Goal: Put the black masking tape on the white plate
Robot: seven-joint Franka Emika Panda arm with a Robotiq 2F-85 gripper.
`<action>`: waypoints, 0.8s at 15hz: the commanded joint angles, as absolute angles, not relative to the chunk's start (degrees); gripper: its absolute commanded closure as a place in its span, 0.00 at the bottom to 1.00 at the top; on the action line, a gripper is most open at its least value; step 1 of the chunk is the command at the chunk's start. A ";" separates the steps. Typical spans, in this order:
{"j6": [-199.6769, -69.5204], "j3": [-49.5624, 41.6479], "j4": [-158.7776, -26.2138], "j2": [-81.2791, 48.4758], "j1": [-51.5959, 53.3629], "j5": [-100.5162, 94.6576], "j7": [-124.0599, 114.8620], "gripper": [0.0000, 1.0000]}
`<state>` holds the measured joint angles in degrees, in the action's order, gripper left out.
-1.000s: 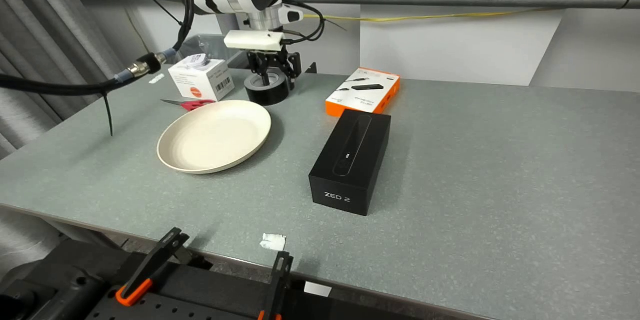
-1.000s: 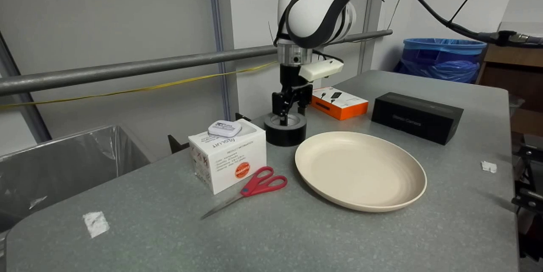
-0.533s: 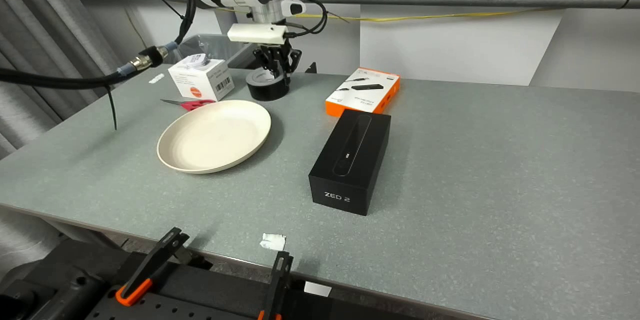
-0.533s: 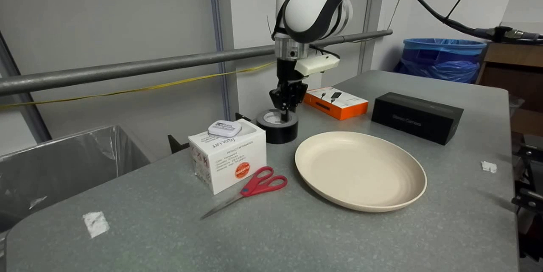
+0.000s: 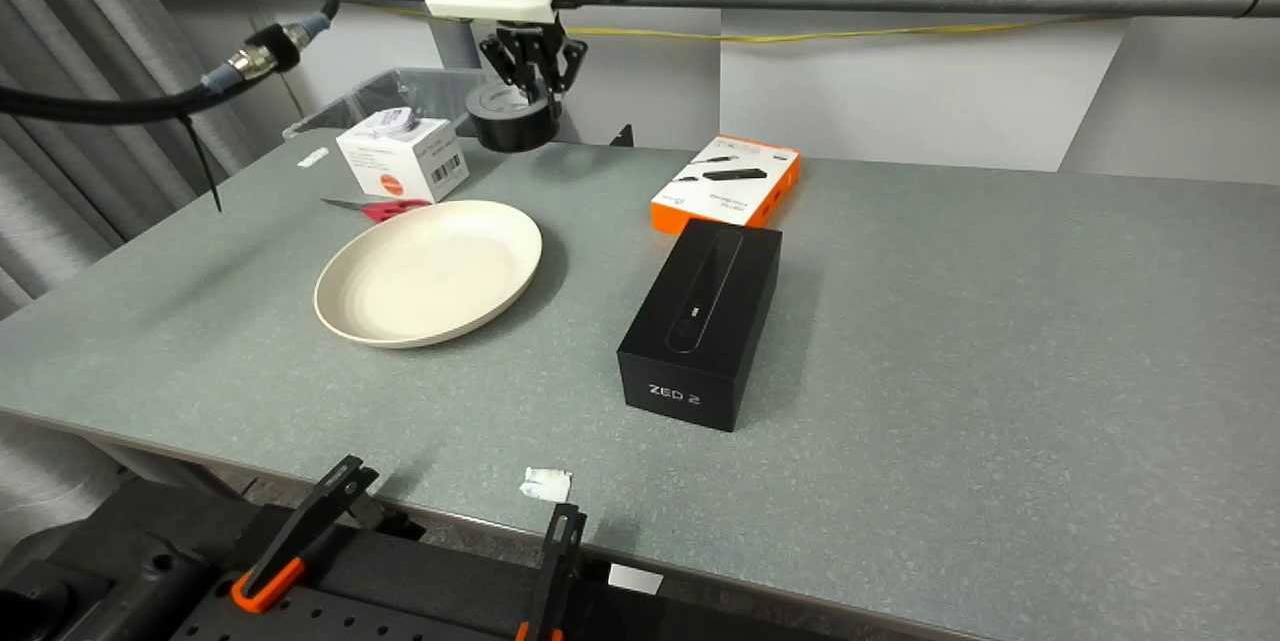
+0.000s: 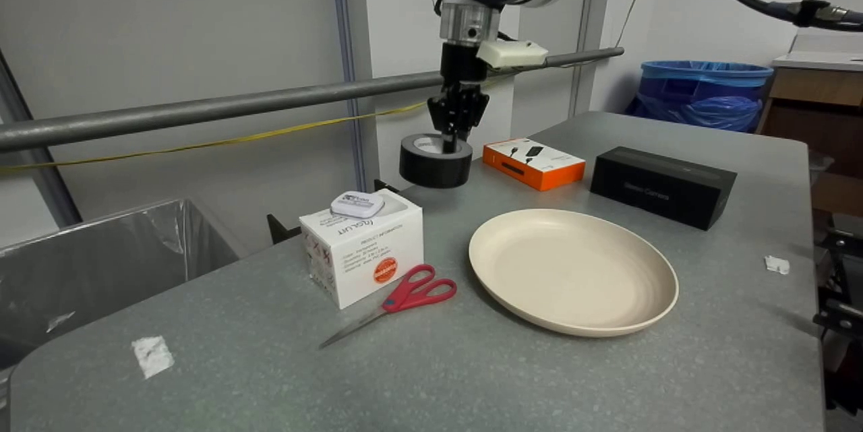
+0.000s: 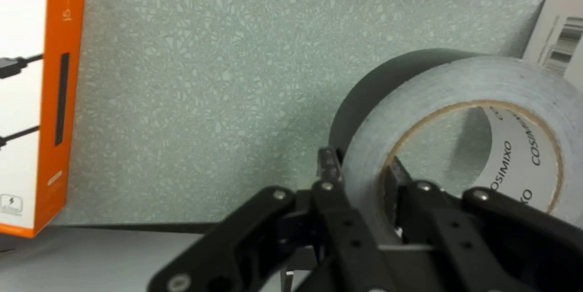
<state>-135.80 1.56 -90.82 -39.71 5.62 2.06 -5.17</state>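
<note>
Your jaws are gripping the flat, ring-shaped roll of black tape (image 6: 435,171) by its wall: in the wrist view, one jaw sits inside the hole and the other against the outer face. The rest of the ring, lettered COSIMIXO on its white inner face, juts out to the right of the jaws there. You have it roughly level, up off the speckled grey tabletop (image 5: 950,371). In both exterior views the round, shallow, cream-white plate (image 6: 573,273) lies lower than the jaws and nearer the camera, apart from the tape. In the wrist view you'll find the orange-and-white cardboard box (image 7: 57,100) left of the jaws, and the white cardboard box with a barcode (image 7: 551,37) to their right, past the tape. In an exterior view the long black rectangular box (image 5: 700,321) is lower right of the jaws, the red-handled scissors (image 5: 392,209) lower left.
</note>
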 commanded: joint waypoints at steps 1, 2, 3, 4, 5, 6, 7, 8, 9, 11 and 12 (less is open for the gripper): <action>-135.55 5.84 -104.82 -28.14 2.89 4.16 3.28 0.94; -135.65 6.43 -107.78 -26.53 2.94 3.98 5.22 0.94; -135.58 6.94 -110.94 -24.99 2.93 3.74 7.04 0.94; -135.62 7.31 -114.24 -23.67 3.13 3.35 8.51 0.94; -136.11 7.39 -116.96 -22.80 3.27 3.01 9.50 0.94; -137.04 7.35 -119.27 -22.39 3.53 2.57 9.95 0.94; -137.93 7.04 -120.85 -22.82 4.01 1.83 9.57 0.94; -138.31 6.86 -122.15 -23.14 4.28 1.28 9.25 0.94; -139.44 6.37 -123.69 -23.38 4.92 0.07 8.12 0.94; -145.46 5.48 -125.92 -24.21 5.66 -2.16 6.59 0.94; -147.19 5.33 -126.27 -24.84 5.73 -2.57 6.08 0.94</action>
